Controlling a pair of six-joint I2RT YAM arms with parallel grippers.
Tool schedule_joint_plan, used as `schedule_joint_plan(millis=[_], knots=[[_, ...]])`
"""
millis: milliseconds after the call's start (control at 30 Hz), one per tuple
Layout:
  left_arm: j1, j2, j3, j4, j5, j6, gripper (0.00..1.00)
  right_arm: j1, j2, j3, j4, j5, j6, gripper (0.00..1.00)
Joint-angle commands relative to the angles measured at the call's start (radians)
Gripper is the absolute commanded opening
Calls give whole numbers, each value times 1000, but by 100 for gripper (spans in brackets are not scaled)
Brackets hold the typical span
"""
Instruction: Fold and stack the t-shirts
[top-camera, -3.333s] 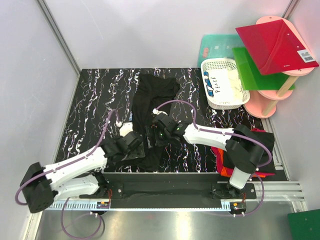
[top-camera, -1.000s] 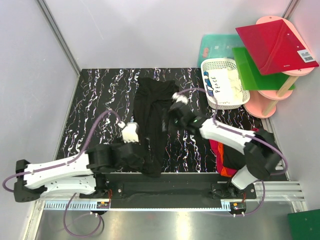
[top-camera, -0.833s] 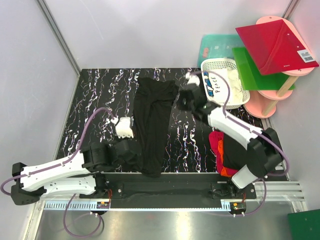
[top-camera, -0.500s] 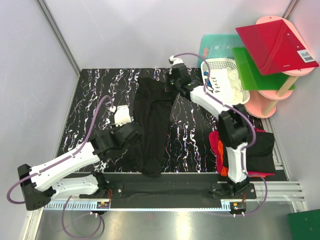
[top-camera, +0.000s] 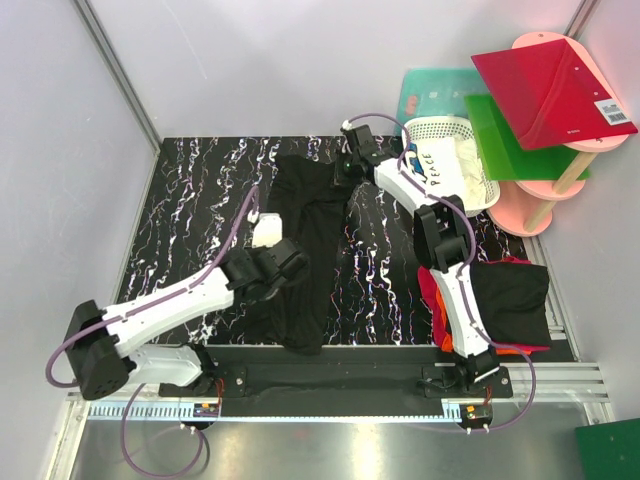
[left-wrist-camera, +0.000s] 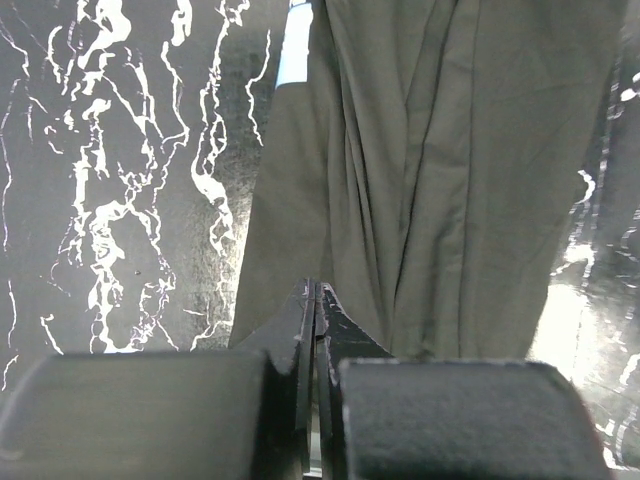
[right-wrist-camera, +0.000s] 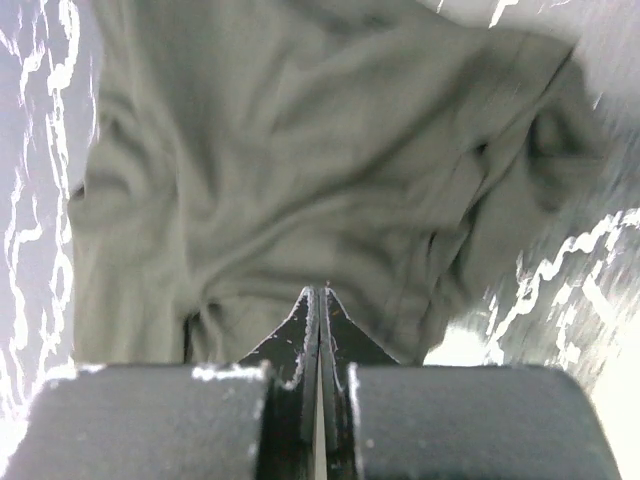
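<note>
A black t-shirt (top-camera: 305, 240) lies stretched lengthwise down the middle of the table, creased along its length. My left gripper (top-camera: 291, 263) is shut at the shirt's left edge, about halfway along; in the left wrist view its tips (left-wrist-camera: 315, 290) meet over the cloth (left-wrist-camera: 450, 170) with nothing seen between them. My right gripper (top-camera: 344, 174) is shut at the shirt's far right corner, tips (right-wrist-camera: 320, 292) together above rumpled cloth (right-wrist-camera: 300, 170). A pile of black, red and orange t-shirts (top-camera: 495, 300) sits at the table's right edge.
A white lattice basket (top-camera: 448, 165) stands at the back right, just right of my right arm. To the right of it a pink stand (top-camera: 535, 205) carries a red board (top-camera: 550, 90) and a green board (top-camera: 505, 140); a teal board (top-camera: 432, 92) leans behind the basket. Grey walls enclose the table.
Both grippers have gone from open to shut. The right arm reached from the shirt's middle out to its far right corner. The left arm rose and moved a little toward the back.
</note>
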Motion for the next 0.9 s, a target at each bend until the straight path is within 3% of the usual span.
schedule_joint_plan(millis=[0, 200, 500, 667, 867], knots=[[13, 58, 15, 47, 23, 29, 0, -24, 137, 220, -165, -85, 37, 0], [22, 147, 58, 50, 39, 55, 0, -43, 274, 406, -253, -125, 71, 0], [25, 190, 95, 58, 76, 40, 0, -130, 380, 515, -281, -166, 178, 0], [25, 186, 99, 70, 76, 44, 0, -173, 461, 623, -224, -223, 243, 0], [25, 195, 105, 104, 79, 67, 0, -187, 483, 636, -51, -249, 283, 0]])
